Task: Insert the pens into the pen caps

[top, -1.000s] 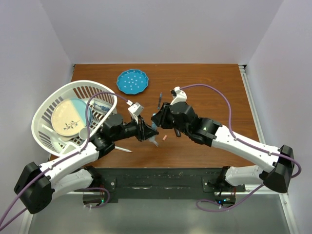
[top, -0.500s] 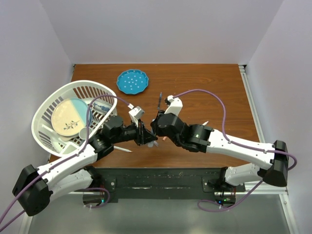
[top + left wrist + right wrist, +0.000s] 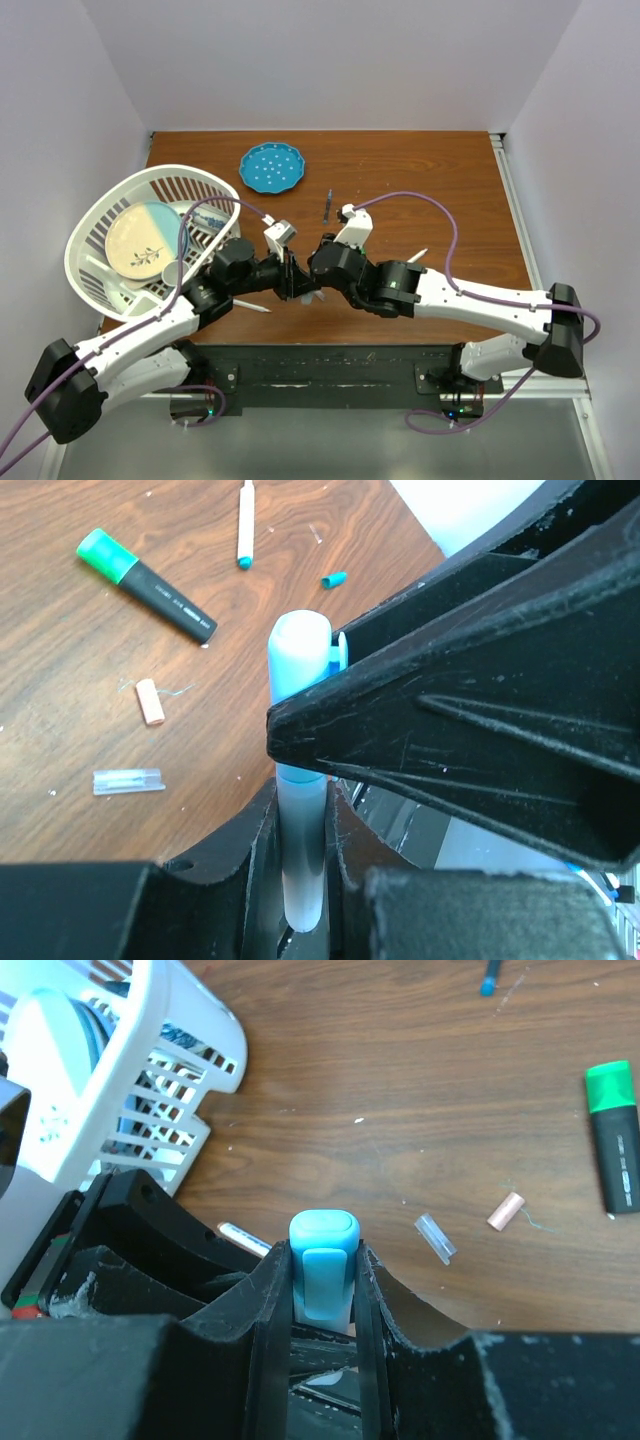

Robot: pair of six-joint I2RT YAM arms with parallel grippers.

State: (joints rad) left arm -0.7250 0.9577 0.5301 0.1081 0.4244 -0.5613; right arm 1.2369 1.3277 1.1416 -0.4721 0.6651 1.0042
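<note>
A pen with a pale grey-white barrel stands clamped in my left gripper. A light blue pen cap is pinched in my right gripper; it sits on the upper end of that pen. In the top view both grippers meet above the table's near middle, left against right. On the wood lie a dark marker with a green cap, a pink cap, a clear cap, a teal cap and a white pen.
A white basket with dishes stands at the left, close to my left arm. The blue dotted plate lies at the back. A dark pen and white pens lie on the table.
My right arm has moved down a little, its gripper still meeting the left one, bringing the blue cap onto the held pen. The left arm has barely shifted.
</note>
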